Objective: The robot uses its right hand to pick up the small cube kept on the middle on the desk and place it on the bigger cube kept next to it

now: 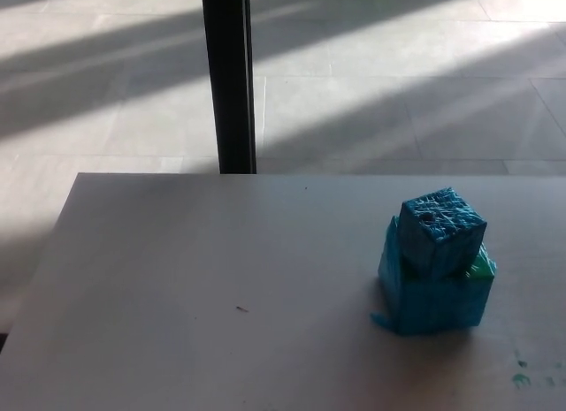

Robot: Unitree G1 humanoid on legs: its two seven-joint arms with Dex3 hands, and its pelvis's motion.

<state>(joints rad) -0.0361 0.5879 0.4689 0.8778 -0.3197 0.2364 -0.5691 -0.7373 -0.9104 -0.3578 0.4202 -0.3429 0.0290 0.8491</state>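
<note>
The small blue cube (441, 230) rests on top of the bigger blue cube (433, 296), turned a little askew to it. A green patch (482, 270) shows at the bigger cube's upper right corner. Both stand on the right part of the grey desk (221, 296). Neither of my hands shows in the head view.
A black vertical post (228, 75) rises behind the desk's far edge. Beyond it lies a tiled floor with bands of sunlight. Small green specks (522, 376) mark the desk near its front right. A tiny dark speck (240, 308) lies mid-desk.
</note>
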